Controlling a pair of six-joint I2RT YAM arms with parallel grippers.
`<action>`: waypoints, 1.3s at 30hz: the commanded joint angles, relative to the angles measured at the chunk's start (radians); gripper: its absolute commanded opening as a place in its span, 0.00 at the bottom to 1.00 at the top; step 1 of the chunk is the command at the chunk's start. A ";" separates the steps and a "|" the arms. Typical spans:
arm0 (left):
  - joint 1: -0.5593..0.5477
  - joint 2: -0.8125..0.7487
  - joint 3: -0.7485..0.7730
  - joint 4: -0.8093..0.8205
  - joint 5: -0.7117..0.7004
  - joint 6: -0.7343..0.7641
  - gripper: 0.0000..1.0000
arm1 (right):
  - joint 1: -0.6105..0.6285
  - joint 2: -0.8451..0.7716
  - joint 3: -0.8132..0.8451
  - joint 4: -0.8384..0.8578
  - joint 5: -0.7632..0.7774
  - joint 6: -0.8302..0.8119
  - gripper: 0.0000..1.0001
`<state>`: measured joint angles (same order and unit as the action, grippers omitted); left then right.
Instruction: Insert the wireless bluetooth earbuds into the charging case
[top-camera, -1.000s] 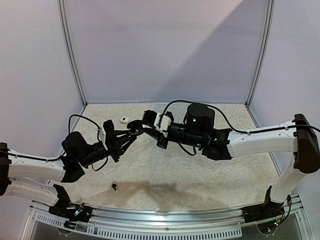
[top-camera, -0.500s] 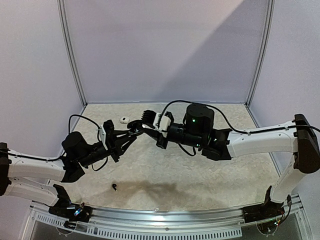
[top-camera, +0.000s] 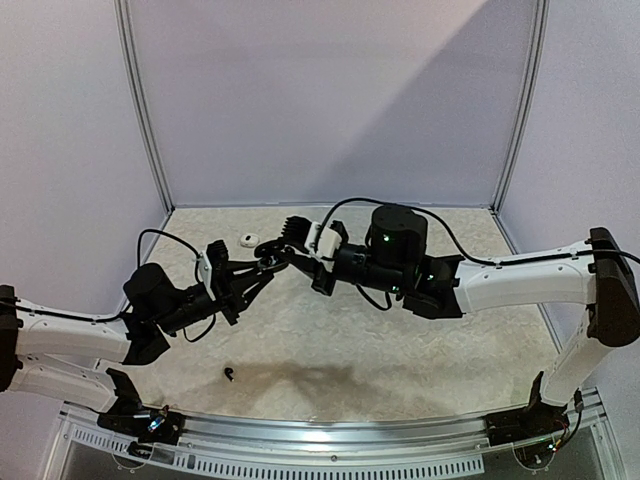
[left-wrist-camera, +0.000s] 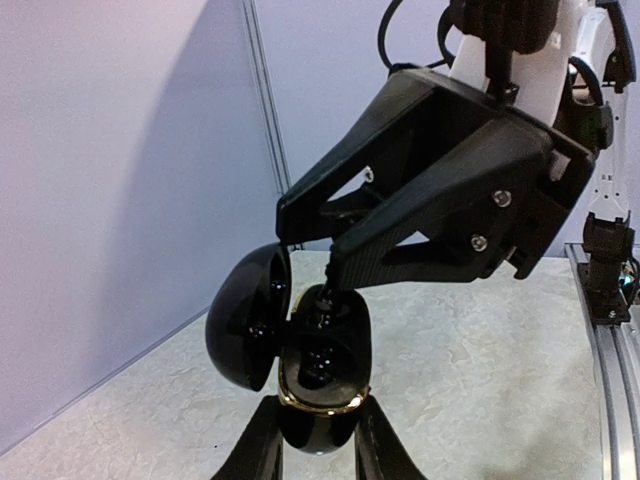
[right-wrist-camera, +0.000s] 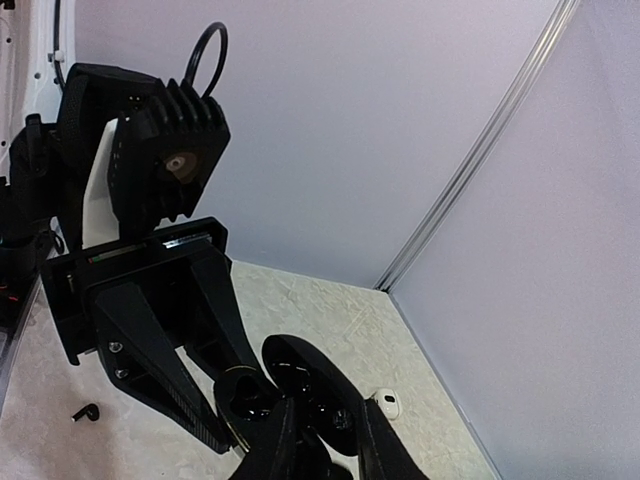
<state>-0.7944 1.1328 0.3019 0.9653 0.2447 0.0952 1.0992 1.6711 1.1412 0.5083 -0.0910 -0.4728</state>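
Moved: right gripper (left-wrist-camera: 312, 255) opened slightly. Black earbud (top-camera: 230, 375) lies nearest, 6 o'clock of the left gripper (left-wrist-camera: 318, 440), which clamps the open charging case (left-wrist-camera: 322, 365). Right jaws are narrowly apart at its mouth. White rounded case lies farther, 11 o'clock.

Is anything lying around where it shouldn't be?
Yes. One black earbud lies alone on the table near the front, and a white rounded case sits far back on the left, both away from the open case held up by the left tool.
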 joint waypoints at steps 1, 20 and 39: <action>0.006 -0.004 0.016 0.010 0.008 -0.015 0.00 | 0.001 0.011 0.025 -0.048 0.007 0.014 0.21; 0.031 -0.007 0.035 -0.060 -0.064 -0.121 0.00 | -0.060 -0.118 0.095 -0.108 -0.028 0.288 0.30; 0.305 -0.295 0.111 -0.603 -0.173 -0.182 0.00 | -0.077 0.236 0.469 -0.892 0.242 1.120 0.51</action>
<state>-0.5434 0.8997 0.3824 0.5301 0.1257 -0.0711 0.9779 1.7119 1.4773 -0.1375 0.1642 0.4583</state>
